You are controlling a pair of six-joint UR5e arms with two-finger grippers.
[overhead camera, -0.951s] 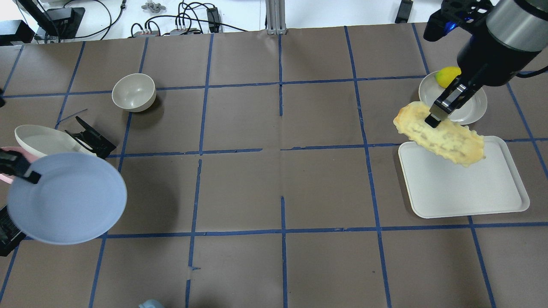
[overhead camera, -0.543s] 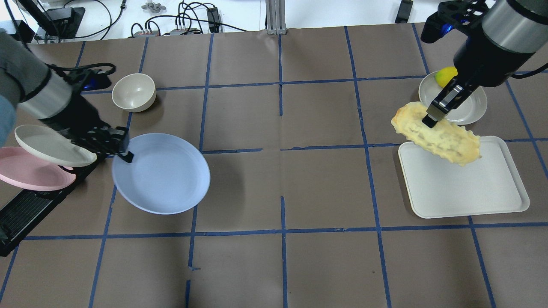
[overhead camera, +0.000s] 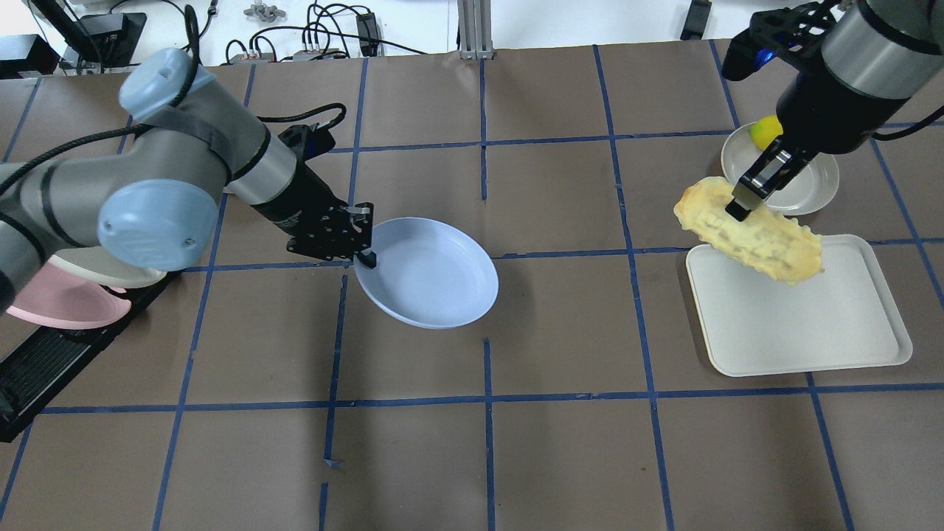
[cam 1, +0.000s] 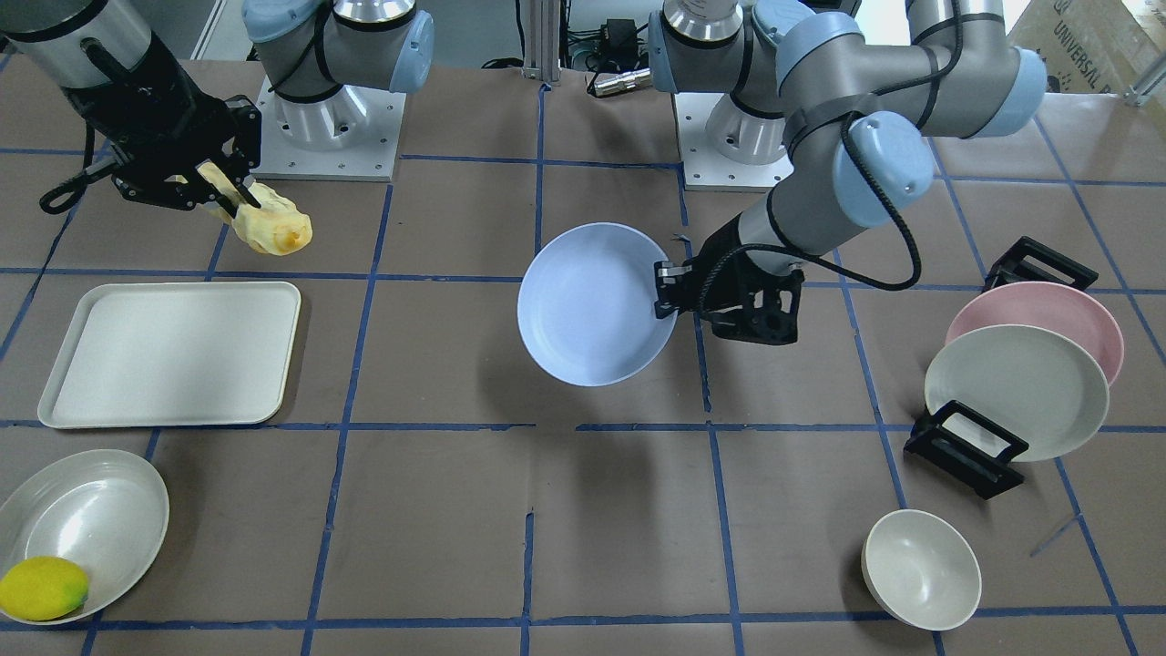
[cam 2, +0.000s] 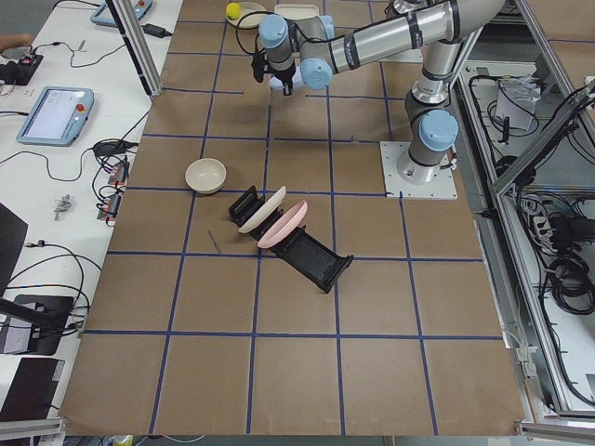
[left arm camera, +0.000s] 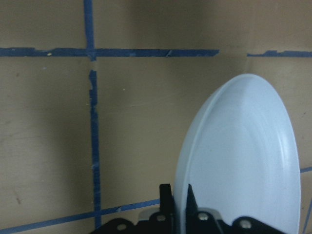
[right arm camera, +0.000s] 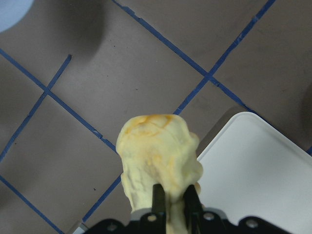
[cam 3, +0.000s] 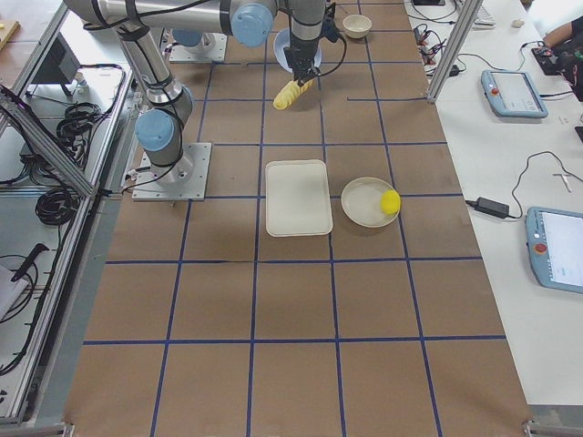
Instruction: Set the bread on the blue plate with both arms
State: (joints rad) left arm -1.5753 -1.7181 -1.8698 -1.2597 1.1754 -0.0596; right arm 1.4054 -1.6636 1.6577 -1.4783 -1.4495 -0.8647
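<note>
- The bread (overhead camera: 756, 240) hangs in the air over the near-inner corner of the white tray (overhead camera: 804, 324), well apart from the blue plate (overhead camera: 435, 276). The right hand (overhead camera: 740, 209) is closed on it, pinching it about midway along its length.
- It looks light and soft. The pinch seems to dent it and the ends droop a little, so a mid-length hold with gentle pressure suits it best. The crimped edges look likely to tear or slip if taken alone.
- The left hand (overhead camera: 363, 257) is clamped on the rim of the blue plate, which is held tilted above the table near its middle and has nothing on it.
- The plate appears stiff, light and smooth. Held by one edge, it may tip when the bread lands, so it would do better levelled or set down.
- The white tray lies flat on the table and nothing rests on it.
- A pink plate (cam 1: 1084, 314) and a cream plate (cam 1: 1016, 392) lean in a black rack (cam 1: 966, 446).
- Farther out, a white dish (cam 1: 100, 510) holds a lemon (cam 1: 43, 588) at its rim.
- A cream bowl (cam 1: 920, 569) stands upright with nothing visible inside.
</note>
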